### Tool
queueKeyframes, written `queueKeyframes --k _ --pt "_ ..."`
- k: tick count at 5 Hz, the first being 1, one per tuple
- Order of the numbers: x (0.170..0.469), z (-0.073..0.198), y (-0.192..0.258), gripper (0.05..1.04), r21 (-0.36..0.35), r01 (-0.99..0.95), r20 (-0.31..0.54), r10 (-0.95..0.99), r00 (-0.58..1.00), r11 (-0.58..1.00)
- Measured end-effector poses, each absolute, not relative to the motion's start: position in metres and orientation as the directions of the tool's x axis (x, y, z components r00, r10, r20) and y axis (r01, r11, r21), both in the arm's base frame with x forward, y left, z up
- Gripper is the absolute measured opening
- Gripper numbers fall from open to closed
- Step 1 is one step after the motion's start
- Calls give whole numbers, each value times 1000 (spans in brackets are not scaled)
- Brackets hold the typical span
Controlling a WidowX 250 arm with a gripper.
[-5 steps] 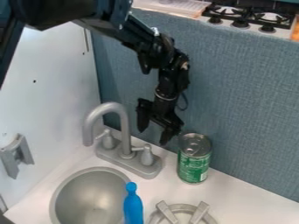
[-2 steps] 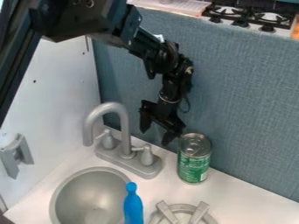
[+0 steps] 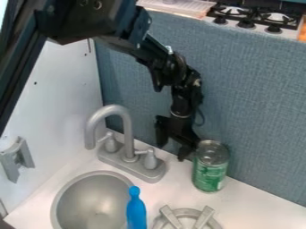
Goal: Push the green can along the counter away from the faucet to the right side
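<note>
My gripper [image 3: 171,153] hangs with its fingers spread and nothing pinched between them. The one nearer the green can [image 3: 210,167] is at its side, touching or just beside it; I cannot tell which. I judge this to be a step of working against the can from outside, a nudge rather than a hold. If I go on like this, the next move calls for low, gentle pressure sideways, since pushing near the rim could tip it. A grip would instead need me raised and brought over, one finger to each side, before closing.

The can stands upright on the white counter [image 3: 257,203], close to the blue-grey wall [image 3: 257,98]. Its lid is bare metal, ringed by a raised rim and dull silver; the label below is green with pale marks, and it looks smooth and stiff-sided.

Farther from me, on my other side, is the grey faucet [image 3: 125,123] with its two handles, then the round basin [image 3: 95,203]. Beside that stands a blue bottle-shaped thing [image 3: 136,212] — and near it a grey ring-like piece [image 3: 170,217] with slanted bars. Farthest off, beyond the wall, sits a small stove [image 3: 275,17].
</note>
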State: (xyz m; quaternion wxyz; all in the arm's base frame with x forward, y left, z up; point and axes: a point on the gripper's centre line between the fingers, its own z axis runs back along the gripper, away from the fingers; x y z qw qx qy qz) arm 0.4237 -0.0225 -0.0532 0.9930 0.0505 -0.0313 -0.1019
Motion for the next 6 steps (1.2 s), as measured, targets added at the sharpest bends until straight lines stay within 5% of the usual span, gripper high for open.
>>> queueKeyframes --k 1,4,5,6 --pt "423 -53 -71 1001 10 334 92 -333 938 943" --pt "407 -35 -215 1000 -135 651 178 -628 758 747" --pt "381 -41 -217 1000 -149 630 155 -611 776 762" --pt "368 7 -188 1000 -38 541 141 -531 835 840"
